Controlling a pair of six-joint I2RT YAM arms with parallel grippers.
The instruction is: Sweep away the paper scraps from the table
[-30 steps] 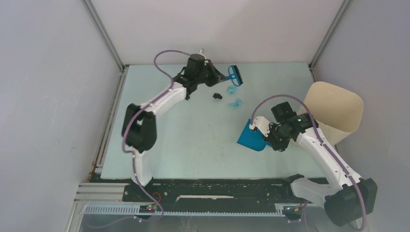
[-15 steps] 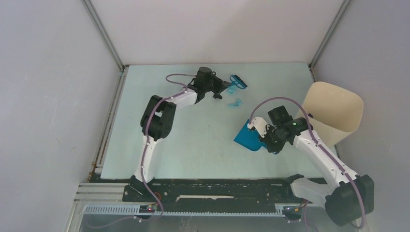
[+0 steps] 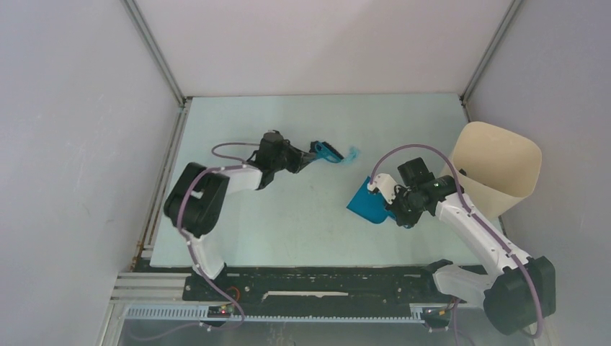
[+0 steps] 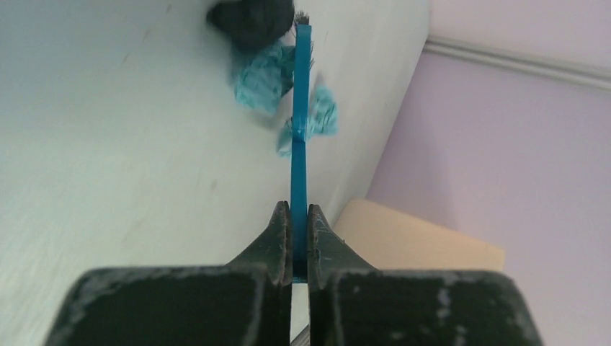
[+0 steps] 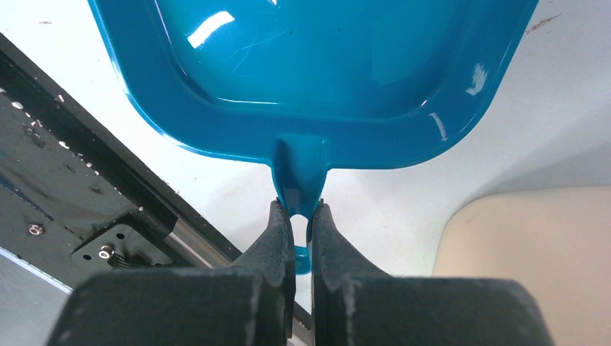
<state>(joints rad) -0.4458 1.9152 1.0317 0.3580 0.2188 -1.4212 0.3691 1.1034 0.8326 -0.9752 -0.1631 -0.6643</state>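
Note:
My left gripper (image 3: 305,156) is shut on the thin handle of the blue hand brush (image 3: 328,151), low over the pale green table (image 3: 274,223). In the left wrist view my gripper (image 4: 294,210) holds the brush (image 4: 300,137) edge-on. At the brush's head lie light blue paper scraps (image 4: 261,78) and a black scrap (image 4: 251,18). From above one light blue scrap (image 3: 352,153) shows just right of the brush. My right gripper (image 3: 396,205) is shut on the handle of the blue dustpan (image 3: 366,202), which is empty in the right wrist view (image 5: 310,65).
A tall beige bin (image 3: 498,167) stands at the table's right edge, right behind the dustpan; it also shows in the right wrist view (image 5: 533,252). The grey frame rail (image 5: 86,180) runs along the table's near edge.
My left gripper has swung the brush from the far middle of the table nearer and lower, dragging some of the scraps along. The right gripper has shifted the dustpan slightly left.

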